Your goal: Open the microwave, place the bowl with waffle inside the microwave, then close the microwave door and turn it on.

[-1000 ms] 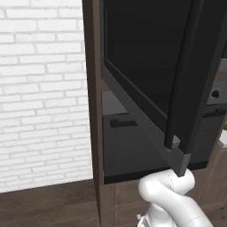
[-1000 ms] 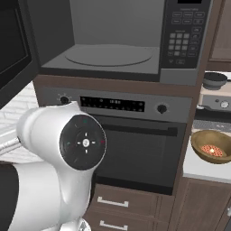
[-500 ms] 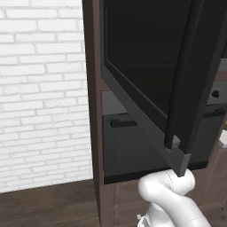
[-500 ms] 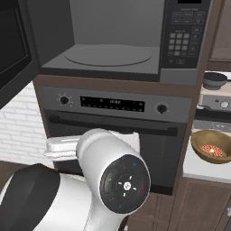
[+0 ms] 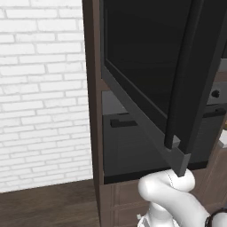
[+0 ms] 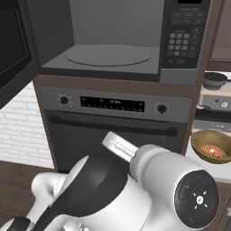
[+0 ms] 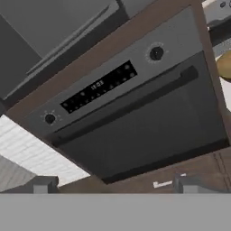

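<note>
Your microwave (image 6: 113, 49) stands open above the oven (image 6: 117, 131), its door (image 5: 150, 84) swung wide to the left and the turntable bare, so the opening step looks done. The bowl with the waffle (image 6: 210, 147) sits on the counter (image 6: 198, 162) to the oven's right, untouched. Your gripper (image 7: 113, 185) faces the oven front, jaws spread wide and holding nothing. Next you likely need to swing right and come down over the bowl's rim.
</note>
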